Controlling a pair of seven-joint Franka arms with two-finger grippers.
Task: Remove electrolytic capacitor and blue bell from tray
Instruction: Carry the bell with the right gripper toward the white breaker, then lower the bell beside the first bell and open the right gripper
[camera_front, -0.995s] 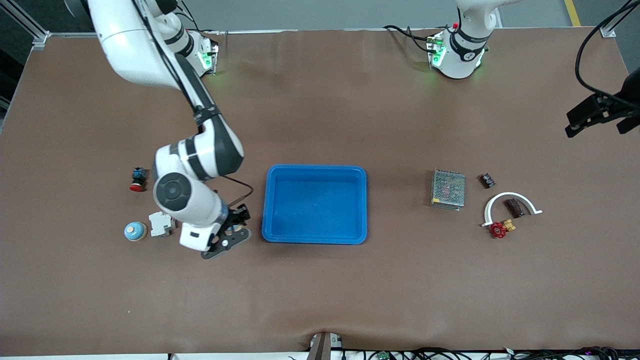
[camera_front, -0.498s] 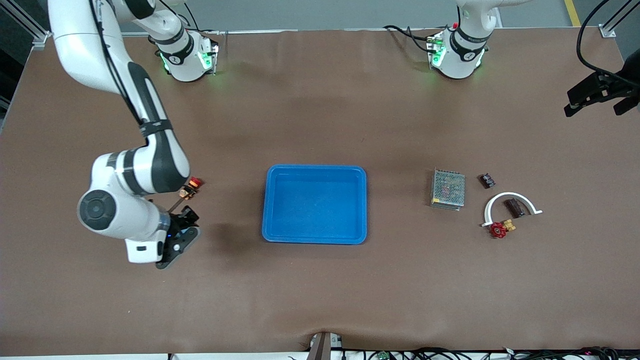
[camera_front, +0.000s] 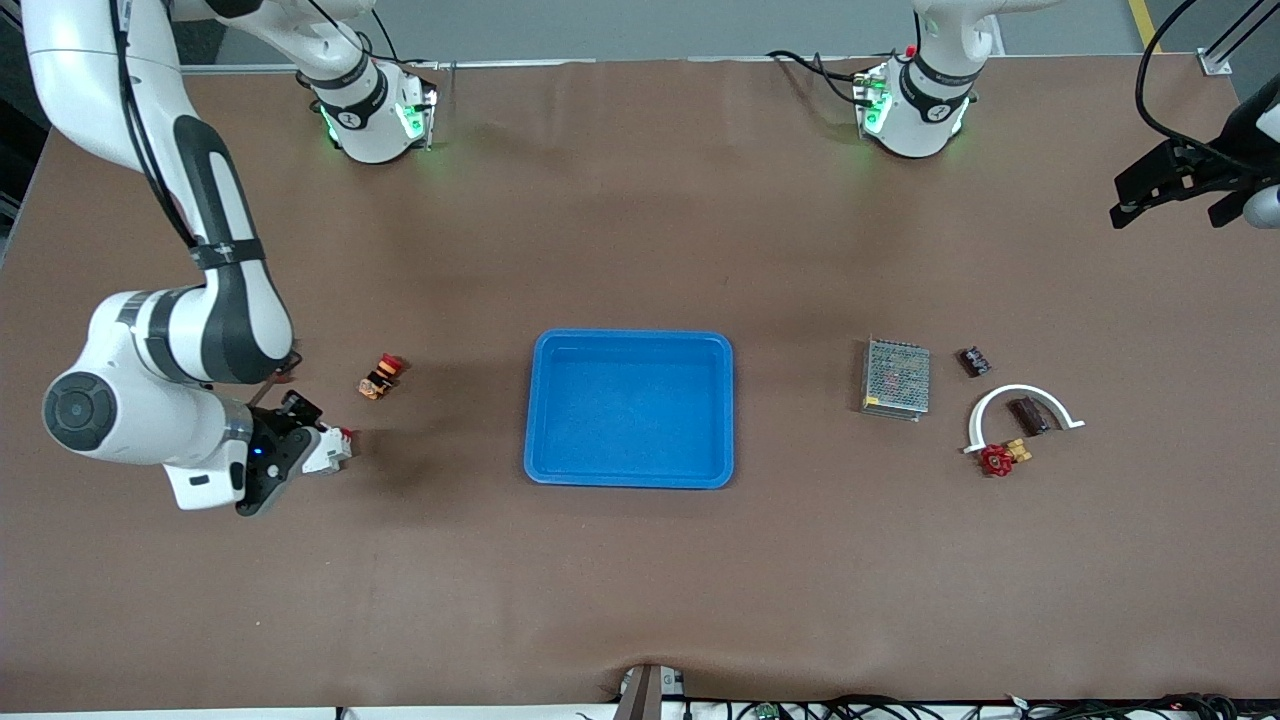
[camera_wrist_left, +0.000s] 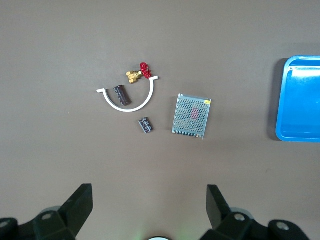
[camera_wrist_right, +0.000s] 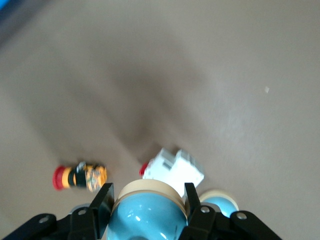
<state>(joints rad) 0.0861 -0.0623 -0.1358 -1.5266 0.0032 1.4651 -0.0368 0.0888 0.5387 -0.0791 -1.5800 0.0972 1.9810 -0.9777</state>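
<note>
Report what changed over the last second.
The right gripper swept from beside the blue tray toward the right arm's end of the table and is now at the bell, next to the white breaker. The left gripper, open, shifted slightly. The tray and the power supply stayed put.

Right hand (camera_front: 290, 455) low at its table end, fingers clamped, left hand (camera_front: 1175, 190) raised, fingers spread

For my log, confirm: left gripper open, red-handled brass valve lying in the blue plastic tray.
No: the front view shows the red-handled brass valve on the table beside the white curved bracket; the blue plastic tray is empty. Left gripper: open.
</note>
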